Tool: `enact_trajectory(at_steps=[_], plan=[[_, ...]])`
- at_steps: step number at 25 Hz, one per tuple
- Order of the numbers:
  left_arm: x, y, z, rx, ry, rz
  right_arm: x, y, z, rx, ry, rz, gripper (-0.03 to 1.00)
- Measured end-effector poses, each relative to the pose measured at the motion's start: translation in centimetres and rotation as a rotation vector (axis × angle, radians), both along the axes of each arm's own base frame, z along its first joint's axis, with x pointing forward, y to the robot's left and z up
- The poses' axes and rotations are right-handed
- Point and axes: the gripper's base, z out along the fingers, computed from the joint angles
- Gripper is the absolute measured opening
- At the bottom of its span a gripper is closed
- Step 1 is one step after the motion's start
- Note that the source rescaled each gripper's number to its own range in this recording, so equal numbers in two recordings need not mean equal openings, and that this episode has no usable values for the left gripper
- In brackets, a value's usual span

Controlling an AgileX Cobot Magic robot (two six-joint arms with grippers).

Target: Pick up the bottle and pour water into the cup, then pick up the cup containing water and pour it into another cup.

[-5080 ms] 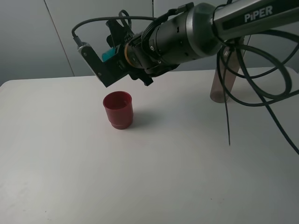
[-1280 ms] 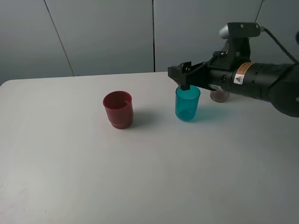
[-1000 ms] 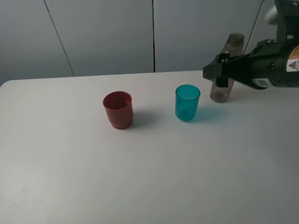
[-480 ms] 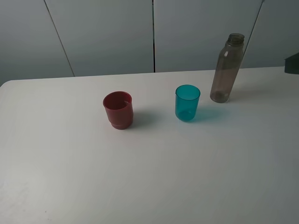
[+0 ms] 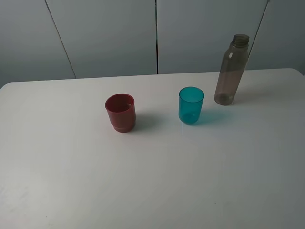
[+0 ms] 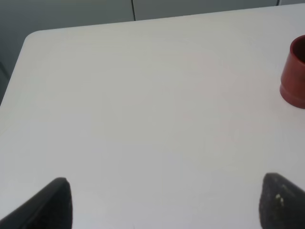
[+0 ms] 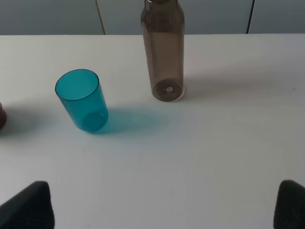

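The smoky grey-brown bottle [image 5: 231,69] stands upright and uncapped at the back right of the white table [image 5: 152,181]; the right wrist view shows the bottle [image 7: 163,52] too. The teal cup [image 5: 191,105] stands upright left of the bottle, its mouth up [image 7: 82,100]. The red cup [image 5: 120,112] stands further left, and its side shows at the edge of the left wrist view [image 6: 294,74]. Neither arm shows in the high view. My right gripper [image 7: 164,205] is open, well back from the bottle and teal cup. My left gripper [image 6: 164,202] is open over bare table, away from the red cup.
Grey wall panels [image 5: 157,33] rise behind the table's far edge. The table's rounded far-left corner [image 6: 31,38] shows in the left wrist view. Nothing else stands on the table.
The right arm has drawn back to the right and left the high view, leaving the teal cup standing on the table. The red cup and bottle stay put.
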Motion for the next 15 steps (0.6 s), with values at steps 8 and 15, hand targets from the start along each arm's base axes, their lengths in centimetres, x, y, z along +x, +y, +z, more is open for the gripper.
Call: enact_trajectory(at_steps=[8,15], plan=[[0.0,0.0,0.0,0.000,0.000,0.000,-3.4,-0.2,-0.6,-0.005,-0.100,0.011,1.00],[0.0,0.0,0.0,0.000,0.000,0.000,-3.9,-0.3,-2.4,-0.004,-0.107,0.011,1.00]])
